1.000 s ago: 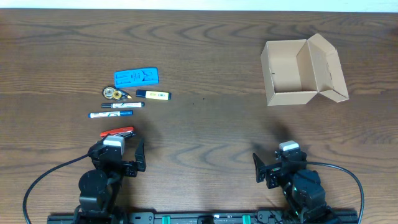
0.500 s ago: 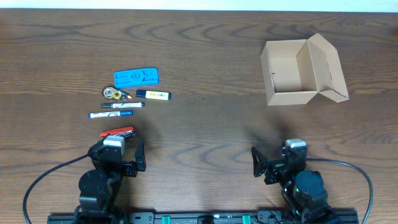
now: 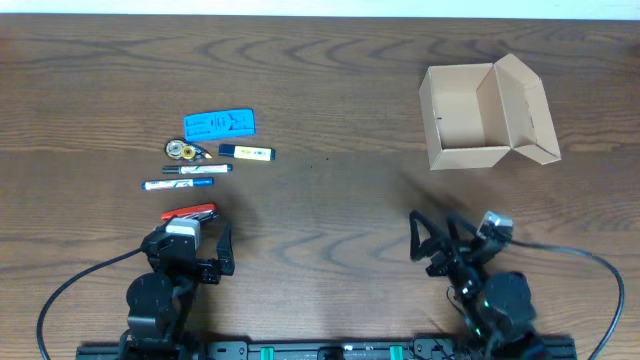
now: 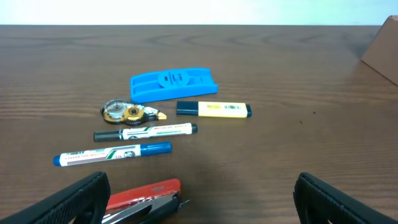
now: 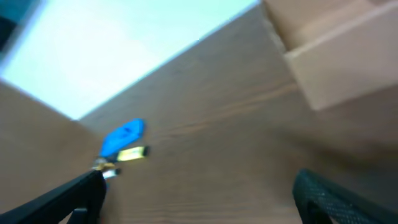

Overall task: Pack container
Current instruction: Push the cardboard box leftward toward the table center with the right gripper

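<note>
Packing is only starting. The container [image 3: 468, 157] is sitting open at two o'clock. The left gripper [image 3: 188, 248] and right gripper [image 3: 442, 245] are gaping wide, holding nothing. Next, I think: grabbing the container at two o'clock.

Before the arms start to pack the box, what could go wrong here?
1. The red tool lies just in front of the open left gripper; reaching past it for the markers could knock it.
2. The black marker, blue marker and tape dispenser lie close together, so closing on one may drag a neighbour.
3. The container stands far from them, so a long carry could drop something.
</note>
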